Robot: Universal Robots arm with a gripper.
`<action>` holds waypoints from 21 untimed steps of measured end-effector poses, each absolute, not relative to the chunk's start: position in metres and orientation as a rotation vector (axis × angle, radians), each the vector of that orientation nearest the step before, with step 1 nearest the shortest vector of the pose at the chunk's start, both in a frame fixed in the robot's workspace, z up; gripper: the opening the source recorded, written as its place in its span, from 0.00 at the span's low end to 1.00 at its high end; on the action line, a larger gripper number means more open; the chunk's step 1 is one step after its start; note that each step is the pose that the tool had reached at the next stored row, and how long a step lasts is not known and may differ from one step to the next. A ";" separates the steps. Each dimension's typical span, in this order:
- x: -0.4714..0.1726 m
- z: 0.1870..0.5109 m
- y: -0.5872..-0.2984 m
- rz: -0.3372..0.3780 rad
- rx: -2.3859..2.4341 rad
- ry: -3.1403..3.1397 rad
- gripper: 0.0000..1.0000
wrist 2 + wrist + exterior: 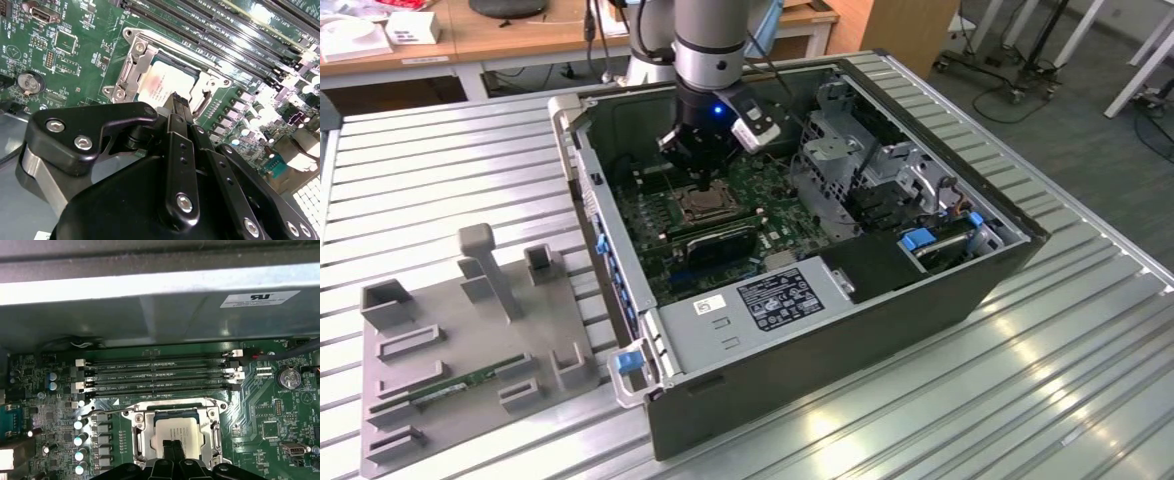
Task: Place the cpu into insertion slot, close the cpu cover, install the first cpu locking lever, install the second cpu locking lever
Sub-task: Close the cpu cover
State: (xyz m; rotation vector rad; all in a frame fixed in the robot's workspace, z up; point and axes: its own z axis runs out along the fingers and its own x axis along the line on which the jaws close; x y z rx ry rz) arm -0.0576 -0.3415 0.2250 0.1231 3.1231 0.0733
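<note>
An open black computer case (894,330) lies on a ribbed metal table (1041,400). In the upper centre of the exterior view, a grey robot arm reaches down into the case. Its black gripper (704,182) is just above the insertion slot (702,207), a square socket with a silvery rim on the green circuit board (260,405).

In both wrist views the cpu (176,430), a small flat square chip with a pale metal face, sits in that slot. The cpu cover (214,432), a thin silvery frame plate with a square cut-out, appears to lie down around it. The gripper's two black fingertips (167,452) are pressed together with nothing between them. They point at the chip's near edge, and I cannot tell whether they touch it.

The chip is likely light, rigid and fragile, best taken by its edges. The cover looks like springy sheet metal, best pushed on its frame.
</note>
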 end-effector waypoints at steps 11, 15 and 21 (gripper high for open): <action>-0.059 0.224 -0.341 0.073 -0.048 3.128 0.11; -0.063 0.222 -0.341 0.071 -0.050 3.128 0.11; -0.069 0.217 -0.341 0.065 -0.050 3.128 0.11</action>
